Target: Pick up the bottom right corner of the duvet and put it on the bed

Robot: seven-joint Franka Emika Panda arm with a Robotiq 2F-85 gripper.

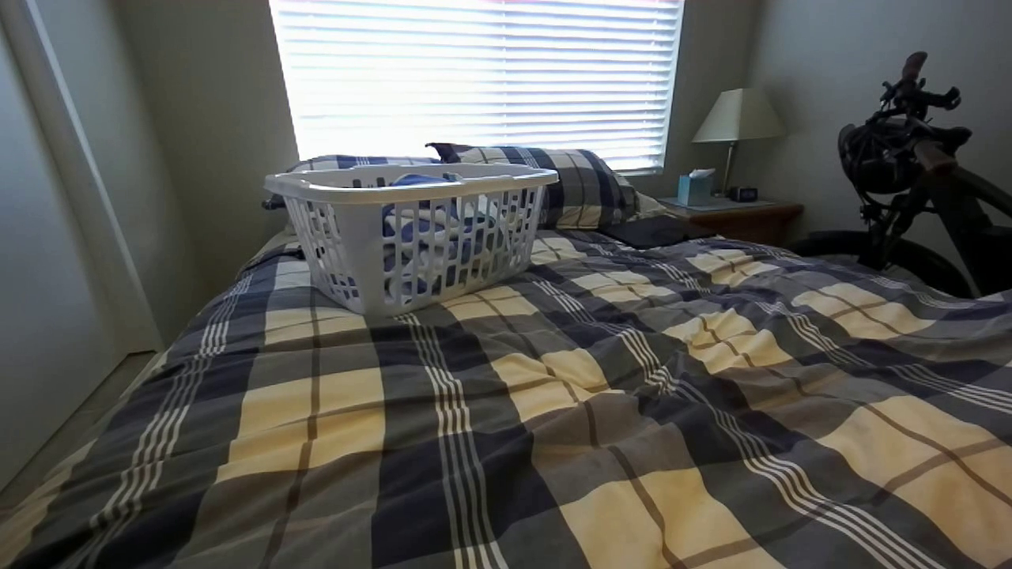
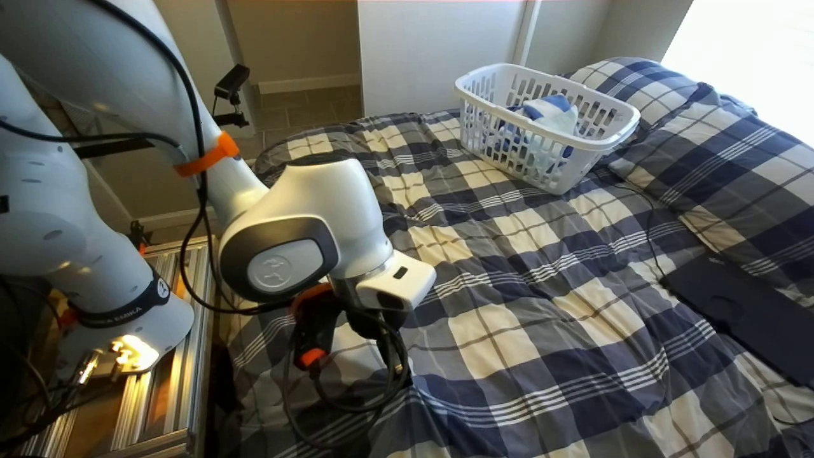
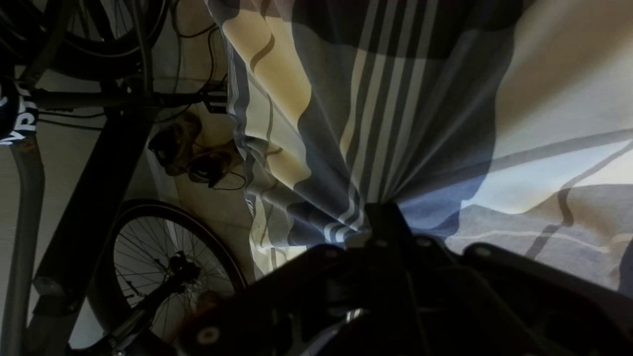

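Observation:
The duvet (image 2: 509,343), a navy, grey and cream plaid quilt with white stripes, lies wrinkled over the wide bed (image 1: 340,490). It also shows in the wrist view (image 3: 316,84). My gripper (image 3: 383,210) has its dark fingers together, pinching gathered duvet fabric; folds fan out from the fingertips. The pinched flap (image 3: 381,185) seems to be near the duvet's edge, but I cannot tell whether it is the exact corner. In an exterior view the wrist (image 2: 394,286) is low over the bed's near edge, with the fingers hidden behind cables.
A white laundry basket (image 1: 371,245) with cloths (image 2: 547,117) stands on the bed near the plaid pillows (image 2: 750,172). A dark flat object (image 2: 744,312) lies beside them. A bicycle (image 3: 94,212) stands beside the bed. A lamp (image 1: 739,118) is on the nightstand (image 1: 759,217).

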